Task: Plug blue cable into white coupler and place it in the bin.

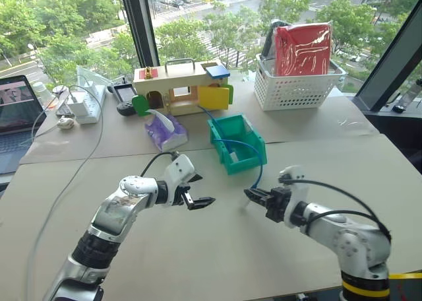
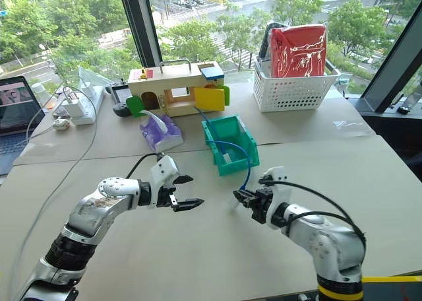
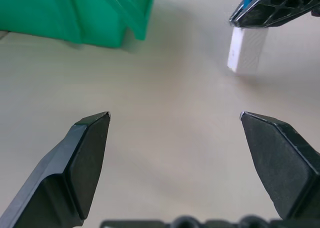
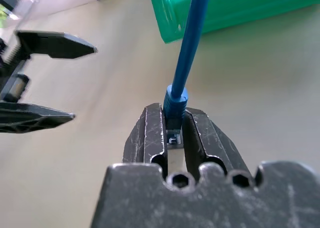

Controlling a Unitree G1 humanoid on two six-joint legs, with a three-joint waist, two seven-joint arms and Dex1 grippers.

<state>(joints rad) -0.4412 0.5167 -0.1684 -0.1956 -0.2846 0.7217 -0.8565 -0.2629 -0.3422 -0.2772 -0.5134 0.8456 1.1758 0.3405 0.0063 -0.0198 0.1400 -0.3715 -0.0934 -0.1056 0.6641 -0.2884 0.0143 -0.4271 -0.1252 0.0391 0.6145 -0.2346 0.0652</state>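
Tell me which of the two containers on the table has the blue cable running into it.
The green bin, the low open-fronted one nearest the hands; the blue cable arcs from the right hand into it. The white lattice basket sits farther back, holding a red packet.

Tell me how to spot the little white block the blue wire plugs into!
Find the green bin mid-table, then the right gripper just in front. The white coupler hangs below its fingers, on the blue cable: the only tiny white box there.
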